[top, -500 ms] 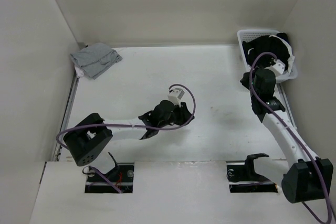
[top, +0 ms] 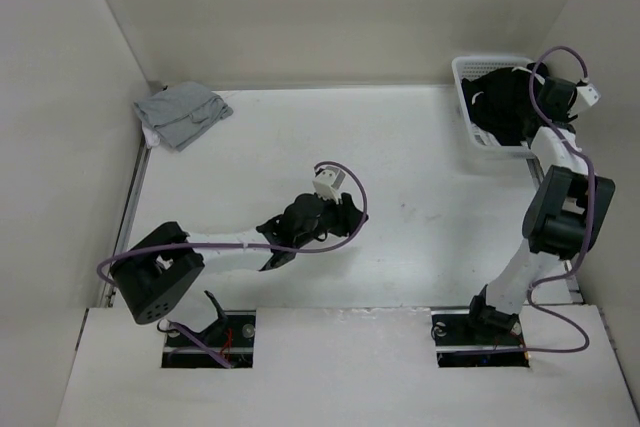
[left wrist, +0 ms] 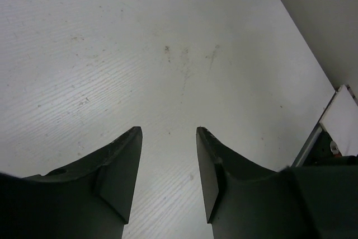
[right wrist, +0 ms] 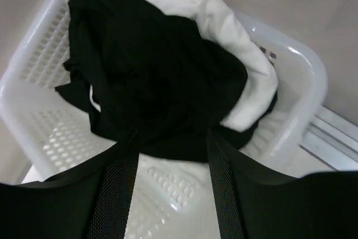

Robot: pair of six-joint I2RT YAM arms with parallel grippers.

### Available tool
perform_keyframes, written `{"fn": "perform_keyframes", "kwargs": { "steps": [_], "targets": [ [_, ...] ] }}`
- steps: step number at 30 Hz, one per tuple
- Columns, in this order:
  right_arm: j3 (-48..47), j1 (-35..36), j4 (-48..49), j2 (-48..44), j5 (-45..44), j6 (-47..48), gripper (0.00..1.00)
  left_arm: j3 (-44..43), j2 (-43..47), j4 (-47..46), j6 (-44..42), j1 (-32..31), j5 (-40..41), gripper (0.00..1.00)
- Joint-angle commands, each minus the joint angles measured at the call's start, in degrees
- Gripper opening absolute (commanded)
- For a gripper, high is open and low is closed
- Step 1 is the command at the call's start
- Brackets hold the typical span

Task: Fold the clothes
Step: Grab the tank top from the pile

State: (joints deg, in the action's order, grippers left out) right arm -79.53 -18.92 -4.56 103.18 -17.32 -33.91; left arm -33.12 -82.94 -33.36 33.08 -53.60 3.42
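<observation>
Item: black garment (right wrist: 156, 82), thin soft cloth, lay heaped in the white basket (right wrist: 313, 76) at the table's far right corner, draped over a white cloth (right wrist: 240, 48). Right tool (right wrist: 172, 138): poised above the heap, jaws apart, nothing between them. Left tool (left wrist: 168, 132): over bare table (left wrist: 112, 37), jaws apart, empty. Step judged: lifting the garment out; folding not begun. Handling note: the pinch was best taken on a raised black fold away from the white cloth, so that only one piece came up, then drawn clear of the basket rim. The right wrist view alone showed how black and white overlapped; the top view reduced this to a dark blot, but alone showed a grey garment (top: 180, 114) at the far left corner, well apart.
</observation>
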Motion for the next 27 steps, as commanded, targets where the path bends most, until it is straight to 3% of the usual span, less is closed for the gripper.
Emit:
{"fn": "perform_keyframes", "kwargs": {
  "steps": [1,8,13,15,19,27],
  "targets": [
    [-10.1,-1.3,-0.2,6.5,4.0,3.1,0.57,0.6,-1.5,-5.7,-0.8,1.2,-0.1,0.42],
    [-21.3,-1.3,-2.2,17.6,3.9,3.9,0.61,0.1,-4.7,-7.8,0.2,1.5,-2.0,0.43],
    [-24.4,-1.3,-3.2,21.0,2.7,2.2,0.36,0.2,-5.5,-8.9,1.4,2.6,-3.2,0.43],
    [-24.5,-1.3,-3.4,20.5,3.4,1.3,0.08,0.3,-5.5,-8.9,1.7,2.9,-3.6,0.43],
    [-15.1,-0.6,5.5,11.4,4.0,1.0,0.03,0.3,-5.6,-9.4,2.0,2.9,-3.7,0.43],
    [-2.6,7.2,14.1,-14.8,5.5,-0.2,0.06,0.7,-5.0,-9.9,3.3,3.7,-4.4,0.43]
  ]
}}
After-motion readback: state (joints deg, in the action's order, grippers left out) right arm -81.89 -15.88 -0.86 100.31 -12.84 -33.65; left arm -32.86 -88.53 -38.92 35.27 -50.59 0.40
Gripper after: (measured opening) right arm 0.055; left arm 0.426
